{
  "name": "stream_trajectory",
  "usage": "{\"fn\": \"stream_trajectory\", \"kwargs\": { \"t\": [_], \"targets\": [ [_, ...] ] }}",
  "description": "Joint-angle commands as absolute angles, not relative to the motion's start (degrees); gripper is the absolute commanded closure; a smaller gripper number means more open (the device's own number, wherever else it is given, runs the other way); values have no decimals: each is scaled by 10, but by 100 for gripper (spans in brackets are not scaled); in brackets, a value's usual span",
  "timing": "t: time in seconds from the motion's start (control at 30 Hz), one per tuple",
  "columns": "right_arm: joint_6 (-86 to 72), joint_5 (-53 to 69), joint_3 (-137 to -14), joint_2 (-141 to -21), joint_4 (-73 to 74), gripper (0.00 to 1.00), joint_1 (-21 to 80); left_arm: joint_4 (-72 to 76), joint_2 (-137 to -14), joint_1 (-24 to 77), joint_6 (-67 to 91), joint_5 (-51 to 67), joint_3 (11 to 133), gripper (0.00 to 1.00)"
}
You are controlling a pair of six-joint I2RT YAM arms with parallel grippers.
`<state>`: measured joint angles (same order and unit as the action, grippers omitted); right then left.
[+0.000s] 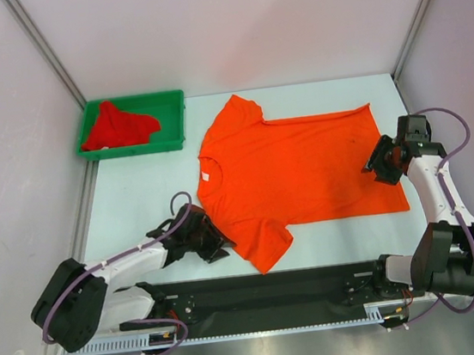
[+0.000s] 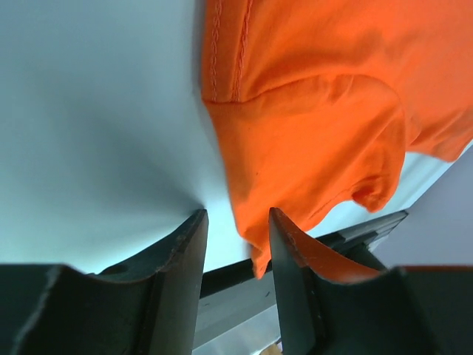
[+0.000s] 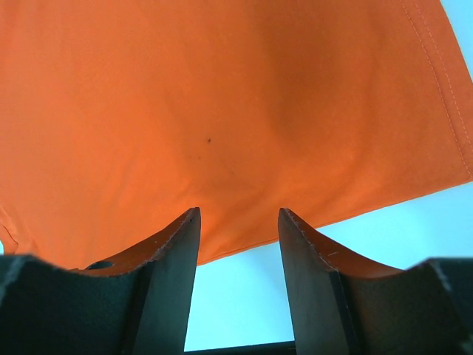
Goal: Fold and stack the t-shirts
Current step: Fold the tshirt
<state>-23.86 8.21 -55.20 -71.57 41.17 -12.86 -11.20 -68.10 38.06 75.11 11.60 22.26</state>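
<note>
Top external cam: pale table point(image 1: 136, 198) w/ the orange tee point(image 1: 305, 169) spread flat across its middle, neck toward the left, hem toward the right, one sleeve pointing to the far side and the other to the near edge. Green tray point(image 1: 177, 124) sits at the far-left corner, only a narrow gap from that tee; the red tee point(image 1: 118, 127) lies bunched inside it. Left gripper point(image 1: 217, 244) is low on the table just beside the near sleeve; left wrist cam shows its jaws parted, bare table in the gap, the sleeve's edge up against the inner face of one finger point(image 2: 292, 259), nothing clamped. Right gripper point(image 1: 380, 162) is at the hem on the tee's right side; right wrist cam shows jaws apart w/ the tee's near side edge seen below, across the gap btwn them, cloth not pinched. Small white neck label point(image 1: 206, 176) shows inside the collar.
</note>
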Motion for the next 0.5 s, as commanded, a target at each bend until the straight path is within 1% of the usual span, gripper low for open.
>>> {"fn": "stream_trajectory", "kwargs": {
  "t": [0.0,0.1,0.23,0.3,0.33,0.4,0.47],
  "targets": [
    [-229,79,-559,-698,407,48,-127,-114,-699,387,780,56,231,55],
    [-233,77,-555,-696,408,48,-127,-110,-714,388,782,46,235,54],
    [-241,69,-553,-700,411,48,-132,-110,-737,391,777,57,240,63],
    [-245,69,-553,-705,417,48,-135,-107,-741,392,774,54,239,65],
    [-245,70,-555,-707,418,47,-138,-105,-742,392,767,48,240,69],
    [-246,72,-558,-713,425,47,-141,-105,-743,392,762,45,243,72],
    [-247,69,-557,-712,430,47,-145,-110,-738,392,757,46,243,78]
  ]
}}
